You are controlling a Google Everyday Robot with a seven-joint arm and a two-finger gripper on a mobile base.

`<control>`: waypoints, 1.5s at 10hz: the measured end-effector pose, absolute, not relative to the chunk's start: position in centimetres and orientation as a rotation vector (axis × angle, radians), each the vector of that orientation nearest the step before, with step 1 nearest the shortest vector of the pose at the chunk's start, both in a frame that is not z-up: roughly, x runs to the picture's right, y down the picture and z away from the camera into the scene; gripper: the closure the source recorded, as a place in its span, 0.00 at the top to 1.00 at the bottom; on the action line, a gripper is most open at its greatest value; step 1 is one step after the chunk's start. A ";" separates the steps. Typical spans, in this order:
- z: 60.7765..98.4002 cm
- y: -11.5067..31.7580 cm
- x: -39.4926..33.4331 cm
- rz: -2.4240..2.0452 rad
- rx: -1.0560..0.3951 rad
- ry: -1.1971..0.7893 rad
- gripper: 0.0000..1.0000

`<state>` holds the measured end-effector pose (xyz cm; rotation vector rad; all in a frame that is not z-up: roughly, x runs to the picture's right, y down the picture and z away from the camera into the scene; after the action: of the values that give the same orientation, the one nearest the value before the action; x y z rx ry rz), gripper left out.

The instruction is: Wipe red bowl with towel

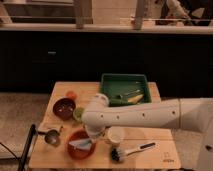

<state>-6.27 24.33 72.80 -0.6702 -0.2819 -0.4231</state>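
Just above the red bowl (79, 154), towel (80, 144) inside, hangs the hand (95, 133); grip cannot be told.

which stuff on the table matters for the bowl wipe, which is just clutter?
Job: red bowl; towel lying in it; pincer just above the bowl's rim.
Clutter: dark bowl; metal scoop; white cup; brush; green tray.

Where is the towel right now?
In the camera view the towel lies in the red bowl near the front edge of the table, left of the white cup, under the claw.
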 end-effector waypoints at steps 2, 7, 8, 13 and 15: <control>74.0 23.3 -8.7 -0.464 -0.676 -0.287 0.09; 75.3 24.1 -14.0 -0.577 -0.705 -0.374 0.09; 74.6 25.1 -14.4 -0.595 -0.710 -0.404 0.09; 70.3 31.4 -15.2 -0.675 -0.775 -0.499 0.09; 69.6 32.4 -12.8 -0.642 -0.793 -0.485 0.09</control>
<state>-12.81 32.40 69.65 -0.7932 -0.4850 -0.6417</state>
